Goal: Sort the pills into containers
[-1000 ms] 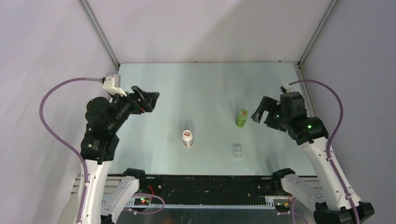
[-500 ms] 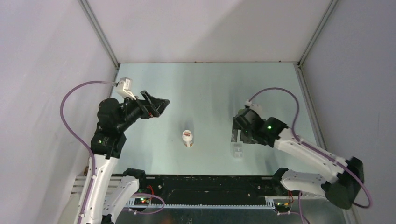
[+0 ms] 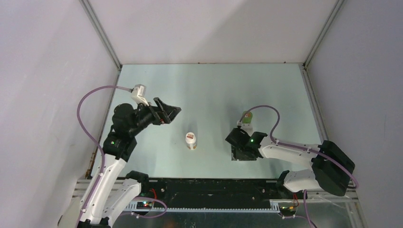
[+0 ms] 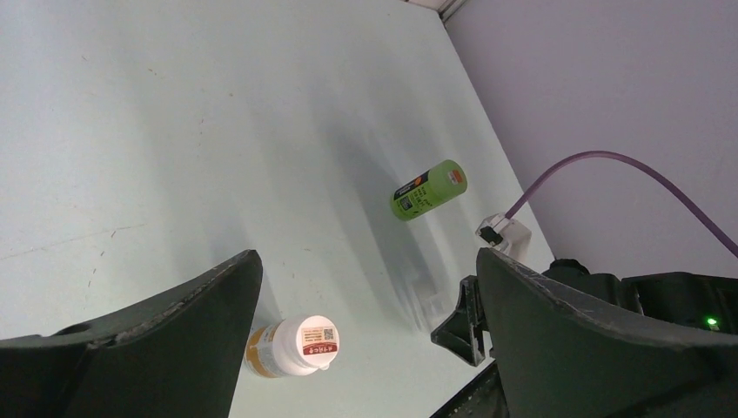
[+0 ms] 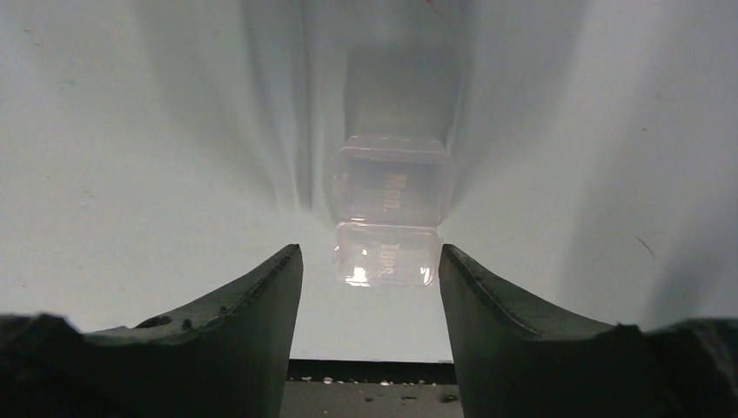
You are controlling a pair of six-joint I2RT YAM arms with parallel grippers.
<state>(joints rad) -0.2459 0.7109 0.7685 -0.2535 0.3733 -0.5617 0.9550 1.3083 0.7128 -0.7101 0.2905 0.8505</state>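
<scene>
The pill box (image 5: 389,213), a small translucent container with two lidded compartments marked "Mon." and "Tues.", lies on the table just ahead of my right gripper (image 5: 369,254). That gripper is open and empty, its fingers either side of the box's near end without touching it. In the top view my right gripper (image 3: 242,153) covers the box. My left gripper (image 3: 169,113) is open and empty, held above the table left of centre. It also shows in the left wrist view (image 4: 367,261). No loose pills show.
A white bottle (image 3: 191,140) with an orange label stands at the table's centre and shows in the left wrist view (image 4: 291,347). A green bottle (image 3: 247,117) stands behind my right arm and shows in the left wrist view (image 4: 428,190). The table's front edge (image 5: 374,370) is close below the box.
My right arm has swung from the back right down and forward, bringing its gripper low over the pill box. My left gripper has moved right, toward the centre.
</scene>
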